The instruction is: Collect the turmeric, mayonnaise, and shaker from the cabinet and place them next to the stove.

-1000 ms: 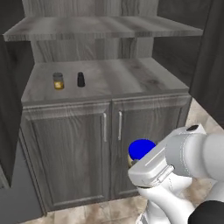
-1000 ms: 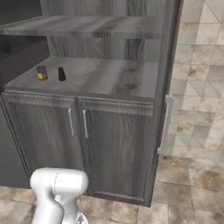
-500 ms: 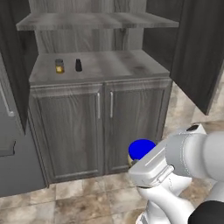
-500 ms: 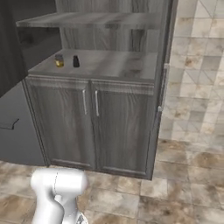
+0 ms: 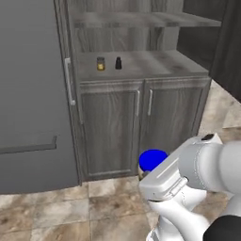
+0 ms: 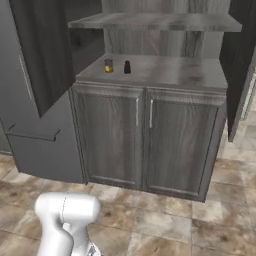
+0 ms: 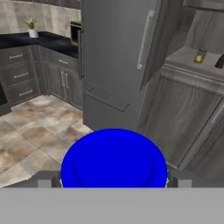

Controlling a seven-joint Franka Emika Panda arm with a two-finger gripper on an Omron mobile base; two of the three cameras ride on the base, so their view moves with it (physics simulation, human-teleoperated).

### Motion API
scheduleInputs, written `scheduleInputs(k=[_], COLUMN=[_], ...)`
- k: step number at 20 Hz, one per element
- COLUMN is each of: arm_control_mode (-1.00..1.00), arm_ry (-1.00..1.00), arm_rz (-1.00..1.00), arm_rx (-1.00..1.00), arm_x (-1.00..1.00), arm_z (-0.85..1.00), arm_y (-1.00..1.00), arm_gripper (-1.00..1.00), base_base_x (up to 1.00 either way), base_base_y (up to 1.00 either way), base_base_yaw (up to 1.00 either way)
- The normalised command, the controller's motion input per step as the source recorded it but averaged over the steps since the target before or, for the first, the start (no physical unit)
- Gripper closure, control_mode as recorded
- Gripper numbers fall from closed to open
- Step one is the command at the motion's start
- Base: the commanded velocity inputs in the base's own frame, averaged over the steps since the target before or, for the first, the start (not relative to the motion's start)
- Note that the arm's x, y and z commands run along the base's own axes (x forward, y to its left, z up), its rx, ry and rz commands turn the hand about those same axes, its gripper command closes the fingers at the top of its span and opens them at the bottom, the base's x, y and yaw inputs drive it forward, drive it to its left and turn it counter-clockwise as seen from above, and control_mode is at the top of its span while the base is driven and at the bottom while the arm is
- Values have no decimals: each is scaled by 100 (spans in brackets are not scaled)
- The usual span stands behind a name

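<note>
Here the mayonnaise (image 7: pixel 113 159) sits gripped between the fingers (image 7: pixel 45 180), which stand wide around the stout jar; its blue lid also shows just ahead of the arm in the left base view (image 5: pixel 153 160), low over the floor in front of the cabinet (image 6: pixel 145 135). The step in hand looks like carrying this jar off toward the stove, so the jar should stay upright and low, held steady with no loosening of the grip while the base drives.

The turmeric (image 6: pixel 108 65) and the shaker (image 6: pixel 127 67) stand side by side, apart, on the cabinet's open shelf above the two closed doors, not yet collected. To the left stands the big grey fridge (image 5: pixel 33 94), close by, and an open upper door panel (image 6: pixel 42 50) juts out beside it; either could be clipped on a turn. The hand view shows a black bench (image 7: pixel 39 41) with a small plant (image 7: pixel 32 27) far off; I cannot make out the stove itself.
</note>
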Motion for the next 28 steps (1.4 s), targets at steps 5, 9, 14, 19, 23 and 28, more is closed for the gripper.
scheduleInputs(k=[5,9,14,19,23,28], arm_control_mode=[100,100,100,100,100,100], arm_ry=[0,0,0,0,0,0], arm_rz=[0,0,0,0,0,0], arm_rx=[0,0,0,0,0,0], arm_x=[0,0,0,0,0,0], arm_z=[0,0,0,0,0,0], arm_y=[0,0,0,0,0,0], arm_gripper=[100,100,100,100,100,100], base_base_x=[-16,-18,-6,16,44,66], base_base_y=[98,99,96,86,64,49], base_base_yaw=[20,21,19,19,23,25])
